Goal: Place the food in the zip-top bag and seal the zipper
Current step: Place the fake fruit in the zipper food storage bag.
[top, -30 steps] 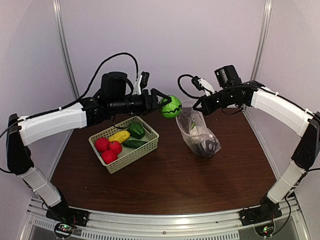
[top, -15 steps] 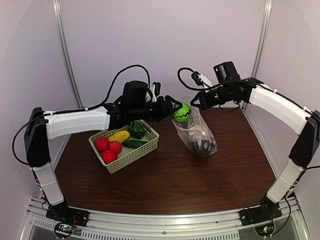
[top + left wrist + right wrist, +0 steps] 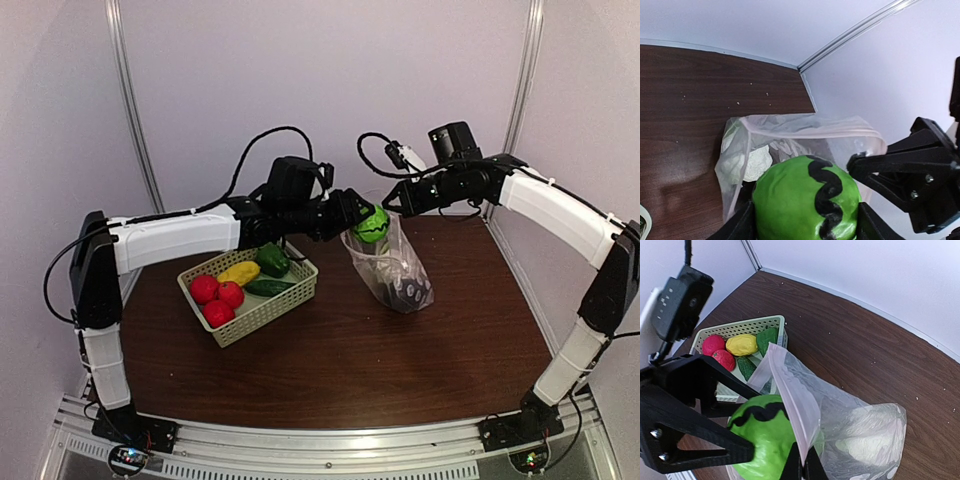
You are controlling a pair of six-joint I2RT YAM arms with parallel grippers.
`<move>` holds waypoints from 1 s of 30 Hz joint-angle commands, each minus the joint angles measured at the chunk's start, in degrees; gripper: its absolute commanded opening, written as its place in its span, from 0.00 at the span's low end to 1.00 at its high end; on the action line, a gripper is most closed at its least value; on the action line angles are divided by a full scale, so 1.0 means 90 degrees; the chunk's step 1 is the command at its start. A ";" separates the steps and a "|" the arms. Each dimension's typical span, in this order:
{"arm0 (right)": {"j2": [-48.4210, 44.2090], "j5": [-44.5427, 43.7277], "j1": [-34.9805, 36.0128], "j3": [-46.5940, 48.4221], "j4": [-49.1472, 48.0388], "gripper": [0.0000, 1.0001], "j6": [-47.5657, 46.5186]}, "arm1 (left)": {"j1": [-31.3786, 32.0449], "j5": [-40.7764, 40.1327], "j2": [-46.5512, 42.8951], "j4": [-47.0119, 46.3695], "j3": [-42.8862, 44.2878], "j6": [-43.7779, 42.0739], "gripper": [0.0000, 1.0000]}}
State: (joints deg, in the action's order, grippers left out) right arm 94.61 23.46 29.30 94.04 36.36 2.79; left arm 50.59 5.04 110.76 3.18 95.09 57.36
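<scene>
Dark tabletop (image 3: 350, 370), centre-left: basket (image 3: 262, 318) held red fruits (image 3: 204, 288) and greens (image 3: 272, 260) yet to load. Behind, left gripper (image 3: 371, 223) clamped a striped green melon (image 3: 807, 200) at the part-filled zip-top bag (image 3: 405, 275); right gripper (image 3: 391, 208) pinched its rim. Zipper (image 3: 810, 134) unsealed.

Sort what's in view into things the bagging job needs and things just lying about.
Job: green striped ball in the left end effector; zip-top bag, mouth pinched by the right end effector; red fruits, yellow piece and green pieces.
Just there: pale green basket; table.
</scene>
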 commanded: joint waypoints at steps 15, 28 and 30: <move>-0.0300 0.0100 0.0094 0.0158 0.0004 0.00 -0.0143 | 0.0112 -0.0228 0.0220 0.0477 0.0504 -0.0349 0.75; -0.0466 0.0008 0.0092 0.0022 -0.0022 0.00 -0.0218 | 0.0196 -0.0302 -0.0108 0.0421 0.0531 -0.0815 0.98; -0.0494 -0.0014 0.0064 -0.0020 -0.0020 0.00 -0.0222 | 0.0193 -0.0446 -0.0377 0.0393 0.0346 -0.0934 0.98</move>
State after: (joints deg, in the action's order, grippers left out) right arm 93.06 23.94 29.89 94.45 37.15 1.50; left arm 51.83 3.18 112.12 8.29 99.11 52.42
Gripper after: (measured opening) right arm 0.002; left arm 0.976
